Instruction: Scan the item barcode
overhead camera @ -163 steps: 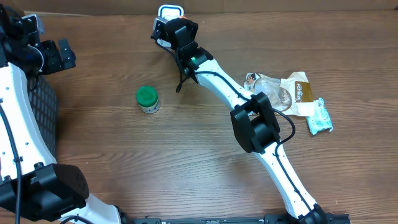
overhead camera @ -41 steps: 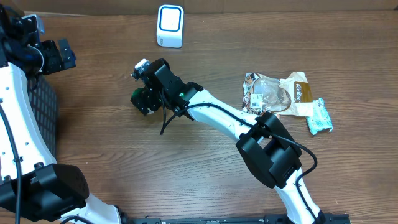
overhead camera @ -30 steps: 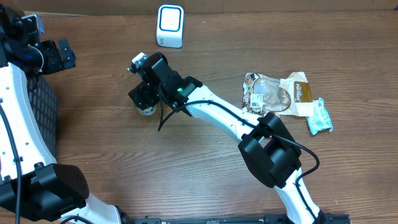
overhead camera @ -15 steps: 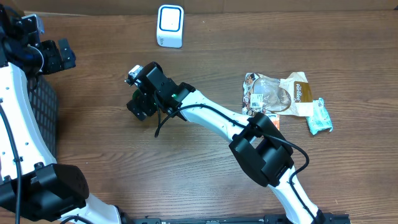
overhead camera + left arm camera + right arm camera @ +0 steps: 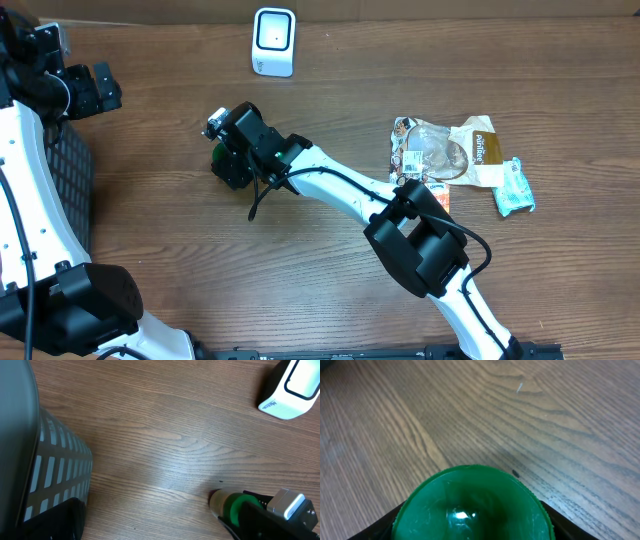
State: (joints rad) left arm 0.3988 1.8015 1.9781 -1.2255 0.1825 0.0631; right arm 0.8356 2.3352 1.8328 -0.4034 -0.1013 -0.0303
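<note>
**Right end effector down over green-lidded jar**

The jar (image 5: 218, 153) stands upright on the counter (image 5: 250, 290), toward 10 o'clock from its middle, mostly hidden overhead by the right end effector (image 5: 230, 162). In the right wrist view, 2 dark fingers (image 5: 387, 522) flank the green lid (image 5: 470, 505), partly open around it; a firm grip I cannot tell. The white scanner (image 5: 273, 41) sits at 1 o'clock from the jar, well apart. The left end effector (image 5: 85, 88) rests at the 10 o'clock corner, spread wide, empty.
</note>
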